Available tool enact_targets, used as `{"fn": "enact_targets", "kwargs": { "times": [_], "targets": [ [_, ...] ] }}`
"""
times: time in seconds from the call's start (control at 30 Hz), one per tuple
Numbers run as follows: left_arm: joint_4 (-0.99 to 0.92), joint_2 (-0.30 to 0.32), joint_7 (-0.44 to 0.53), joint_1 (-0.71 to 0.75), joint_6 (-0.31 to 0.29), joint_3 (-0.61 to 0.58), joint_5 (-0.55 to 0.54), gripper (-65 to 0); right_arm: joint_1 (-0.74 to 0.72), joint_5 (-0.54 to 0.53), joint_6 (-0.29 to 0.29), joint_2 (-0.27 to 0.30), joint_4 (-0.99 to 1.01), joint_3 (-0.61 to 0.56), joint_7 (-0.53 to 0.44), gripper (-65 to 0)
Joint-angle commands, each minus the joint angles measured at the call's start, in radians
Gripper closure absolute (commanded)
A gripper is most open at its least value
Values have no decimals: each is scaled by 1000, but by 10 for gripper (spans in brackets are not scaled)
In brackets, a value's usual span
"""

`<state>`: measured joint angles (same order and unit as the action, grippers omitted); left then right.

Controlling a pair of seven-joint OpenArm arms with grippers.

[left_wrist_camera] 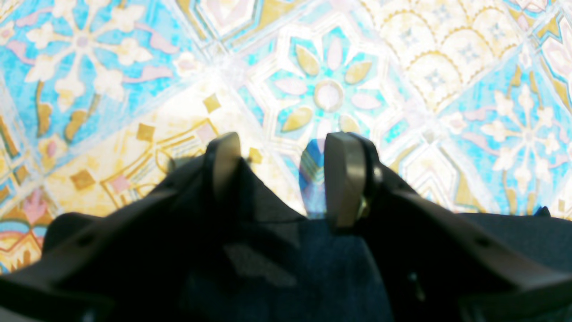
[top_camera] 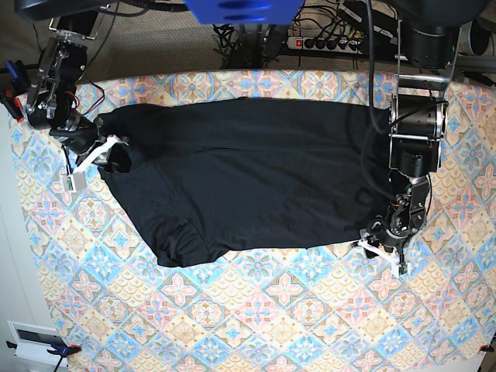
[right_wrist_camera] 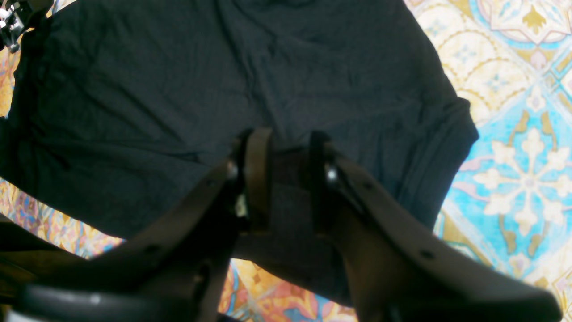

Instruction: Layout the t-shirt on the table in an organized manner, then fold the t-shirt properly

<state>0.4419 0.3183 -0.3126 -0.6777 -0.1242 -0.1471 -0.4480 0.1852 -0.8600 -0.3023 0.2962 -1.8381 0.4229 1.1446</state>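
The black t-shirt (top_camera: 248, 178) lies spread and flat across the far half of the patterned table (top_camera: 271, 310), one sleeve hanging toward the front left. At its left edge my right gripper (top_camera: 97, 159) hovers empty above the shirt. In the right wrist view the t-shirt (right_wrist_camera: 178, 89) lies well below the right gripper (right_wrist_camera: 288, 174) fingers. My left gripper (top_camera: 385, 249) sits at the shirt's near right corner. In the left wrist view the left gripper (left_wrist_camera: 283, 170) is open, bare table (left_wrist_camera: 134, 67) between its tips and the t-shirt (left_wrist_camera: 321, 268) edge under its base.
A power strip (top_camera: 325, 40) and cables lie behind the table's far edge. A blue part (top_camera: 240, 9) hangs over the top middle. A white box (top_camera: 32, 341) sits on the floor at the lower left. Patterned cloth covers the front half of the table.
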Motion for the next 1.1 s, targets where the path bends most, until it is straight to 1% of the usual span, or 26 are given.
{"fn": "enact_targets", "kwargs": {
  "times": [0.0, 0.03, 0.2, 0.3, 0.4, 0.47, 0.6, 0.7, 0.77, 0.83, 0.87, 0.9, 0.97, 1.0, 1.07],
  "targets": [
    [5, 12, -40, -14, -4, 13, -10, -300, -10, -15, -2, 13, -15, 8, -22, -139],
    [5, 23, -40, -14, -4, 30, -13, -300, -10, -15, -2, 13, -15, 6, -22, -139],
    [7, 26, -35, -23, -4, 111, -8, -303, -10, -15, -2, 13, -13, 6, -22, -139],
    [38, 45, -38, -23, -4, 108, -7, -303, -10, -15, -2, 13, -13, 6, -22, -139],
    [50, 46, -38, -17, -4, 106, -2, -303, -10, -15, -2, 13, -13, 6, -22, -139],
    [50, 46, -40, -15, -4, 106, 33, -303, -10, -15, -2, 13, -13, 6, -22, -139],
    [48, 43, -40, 5, -4, 106, 156, -303, -10, -15, -2, 13, -13, 6, -22, -139],
    [50, 32, -41, 19, -4, 108, 179, -302, -10, -15, -2, 13, -13, 6, -22, -139],
    [50, 20, -67, 20, -9, 106, 186, -300, -10, -15, -2, 13, -13, 6, -22, -139],
    [51, 12, -141, 20, -13, 106, 183, -298, -10, -15, -2, 13, -13, 6, -22, -139],
    [53, 6, -162, 20, -25, 106, 182, -292, -10, -15, -2, 13, -13, 6, -22, -139],
    [53, 5, -178, 19, -47, 106, 183, -278, -10, -15, -2, 13, -13, 6, -22, -139],
    [53, 0, -182, 16, -98, 106, 185, -222, -10, -15, -2, 13, -13, 6, -22, -139],
    [53, 0, -182, 14, -107, 106, 185, -182, -10, -15, -2, 13, -13, 6, -22, -139],
    [53, 3, -181, 13, -114, 108, 183, -78, -10, -15, -2, 13, -13, 6, -22, -139]
  ]
}}
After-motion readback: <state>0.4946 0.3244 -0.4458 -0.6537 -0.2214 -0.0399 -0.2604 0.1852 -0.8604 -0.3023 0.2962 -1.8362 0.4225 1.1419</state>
